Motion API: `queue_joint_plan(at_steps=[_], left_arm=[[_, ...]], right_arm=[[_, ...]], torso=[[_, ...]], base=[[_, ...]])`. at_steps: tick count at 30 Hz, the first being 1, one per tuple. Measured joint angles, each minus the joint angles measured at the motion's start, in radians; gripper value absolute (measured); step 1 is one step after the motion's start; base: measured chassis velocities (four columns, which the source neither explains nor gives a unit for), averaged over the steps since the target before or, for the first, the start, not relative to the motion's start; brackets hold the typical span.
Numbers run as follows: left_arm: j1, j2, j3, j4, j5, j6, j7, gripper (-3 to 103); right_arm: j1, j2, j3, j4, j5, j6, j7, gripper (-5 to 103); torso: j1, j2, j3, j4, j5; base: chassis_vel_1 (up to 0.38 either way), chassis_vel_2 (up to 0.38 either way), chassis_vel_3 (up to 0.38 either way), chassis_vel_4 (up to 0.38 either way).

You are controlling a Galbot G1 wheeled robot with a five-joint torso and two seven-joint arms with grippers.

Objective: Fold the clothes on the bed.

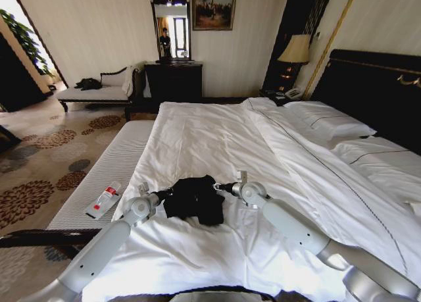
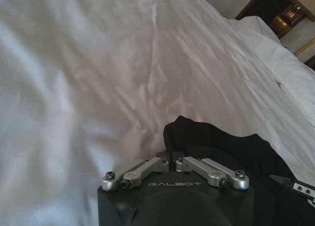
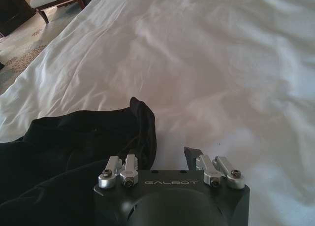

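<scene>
A pale ribbed bench [image 1: 108, 177] runs along the lower left of the frame, with a small flat packet [image 1: 104, 201] marked in red lying on it, possibly a remote or sachet. Patterned carpet [image 1: 46, 151] fills the left side. At upper left stands a chaise longue [image 1: 99, 91] with something dark [image 1: 87, 83] on its seat. A dark dresser [image 1: 173, 80] under a mirror [image 1: 170, 27] sits at top centre, a framed painting [image 1: 212, 7] beside it, and a lamp [image 1: 295, 50] at upper right.

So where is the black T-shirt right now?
The black T-shirt lies bunched on the white bed, near its foot in the head view, between the left hand and right hand.
</scene>
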Motion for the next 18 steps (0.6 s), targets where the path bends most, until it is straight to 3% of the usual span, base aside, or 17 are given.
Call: queue_joint_plan(at_steps=[1,3,4,7,10,12,15,18], left_arm=[[0.0,0.0,0.0,0.0,0.0,0.0,0.0,1],[0.001,0.0,-0.001,0.0,0.0,0.0,0.0,1],[0.002,0.001,-0.002,0.0,0.0,0.0,0.0,1],[0.003,0.001,-0.003,0.0,0.0,0.0,0.001,1],[0.001,0.0,-0.004,-0.003,0.0,0.0,0.0,1],[-0.001,-0.001,-0.004,-0.003,0.0,0.0,0.0,1],[-0.011,-0.006,-0.001,-0.003,-0.001,-0.001,-0.001,1],[-0.013,-0.009,0.001,-0.003,-0.001,-0.001,-0.002,1]], right_arm=[[0.001,0.001,-0.001,0.0,0.002,0.0,0.001,44],[0.002,0.001,-0.001,0.0,0.003,0.0,0.002,44],[0.003,0.001,-0.001,0.003,0.005,0.0,0.004,33],[0.004,0.001,-0.003,0.01,0.007,0.001,0.008,28],[0.004,0.004,-0.004,0.032,0.013,0.001,0.025,12],[0.004,0.006,-0.004,0.04,0.016,0.0,0.029,12],[0.004,0.01,-0.004,0.066,0.026,0.0,0.044,1],[0.002,0.012,-0.004,0.076,0.032,-0.001,0.049,0]], torso=[[0.0,0.0,0.0,0.0,0.0],[0.0,0.0,0.0,0.0,0.0],[0.0,0.0,0.0,0.0,0.0],[0.0,0.0,0.0,0.0,0.0],[0.0,0.0,0.0,0.0,-0.0001],[0.0,0.0,0.0,0.0,0.0],[0.0,0.0,0.0,0.0,0.0],[0.0,0.0,0.0,0.0,0.0]], base=[[0.0,0.0,0.0,0.0],[0.0,0.0,0.0,0.0],[0.0,0.0,0.0,0.0],[0.0,0.0,0.0,0.0],[0.0,0.0,0.0,0.0],[0.0,0.0,0.0,0.0],[0.0,0.0,0.0,0.0],[0.0,0.0,0.0,0.0]])
